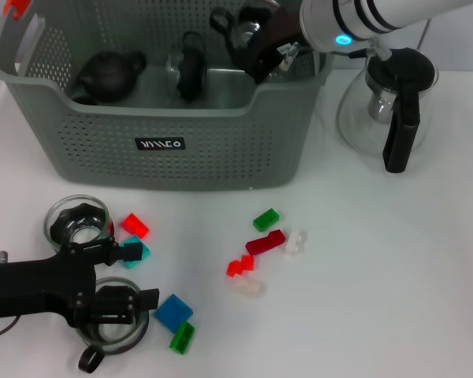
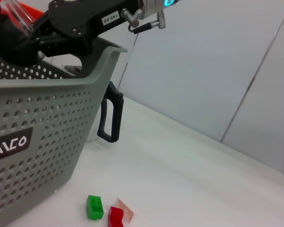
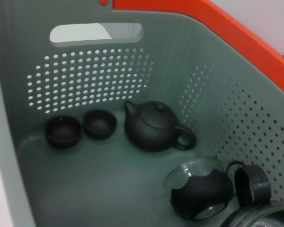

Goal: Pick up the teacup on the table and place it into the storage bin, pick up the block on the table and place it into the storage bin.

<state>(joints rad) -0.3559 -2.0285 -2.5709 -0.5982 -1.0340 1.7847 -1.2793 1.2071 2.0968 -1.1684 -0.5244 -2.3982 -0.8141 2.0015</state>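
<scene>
Two small dark teacups (image 3: 80, 127) sit on the storage bin (image 1: 165, 126) floor below the right gripper (image 1: 256, 47), beside a black teapot (image 3: 154, 125); that gripper holds a glass teapot with a dark handle. Left gripper (image 1: 122, 276) hovers spread over a glass cup (image 1: 114, 323), blue block (image 1: 173, 313) just beside it.

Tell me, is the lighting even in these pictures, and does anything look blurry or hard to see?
Head view: soft, even light on the white table, with faint shadows under the storage bin. Left wrist view: the red and clear blocks at the picture's edge are cut off. Right wrist view: inside the bin it is dimmer, light comes through the wall holes, and the dark teapot loses surface detail.
</scene>
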